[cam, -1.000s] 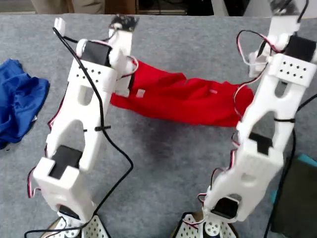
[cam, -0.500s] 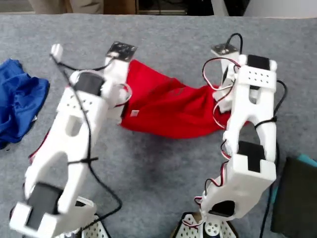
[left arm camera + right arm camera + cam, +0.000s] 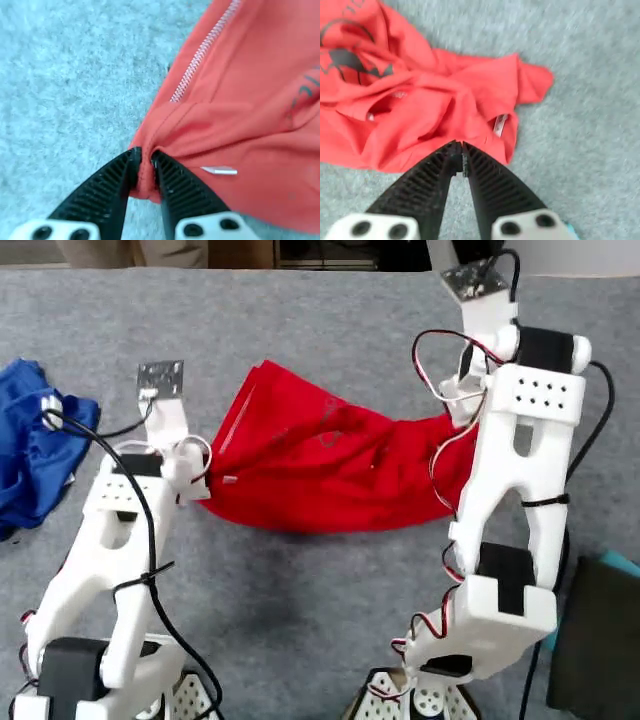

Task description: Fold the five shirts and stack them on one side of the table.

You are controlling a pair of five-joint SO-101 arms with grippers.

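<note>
1. A grey, felt-like table (image 3: 330,320) is running under both arms, and a strip of the room is showing beyond its far edge.
2. The left gripper (image 3: 145,155) is pressing its ribbed black fingers (image 3: 117,177) together on a bunched corner of the red shirt (image 3: 240,100). It is pinching just beside a white-stitched seam (image 3: 202,50) and a small white tag (image 3: 220,171).
3. The right gripper (image 3: 460,147) is holding its tips tight against each other at the shirt's opposite edge. It appears to be hovering empty above the cloth near the neck label (image 3: 500,125), while the dark print (image 3: 350,57) is lying farther off.
4. Seen from above, the red shirt is lying rumpled in the middle of the table. It is spanning from the left arm (image 3: 110,560) at one end to the right arm (image 3: 520,490) over the other.
5. A blue shirt (image 3: 40,440) is sitting crumpled at the table's left edge, well apart from the red one.
6. A dark cloth (image 3: 600,640) is lying flat at the right edge with a teal edge (image 3: 618,562) peeking out. Whether it is a stack of folded shirts I cannot tell.
7. Judging by this, the work is sitting at an early-to-middle point. The red shirt is being spread rather than folded, the blue one is untouched, and any finished stack would be only that dark pile.
</note>
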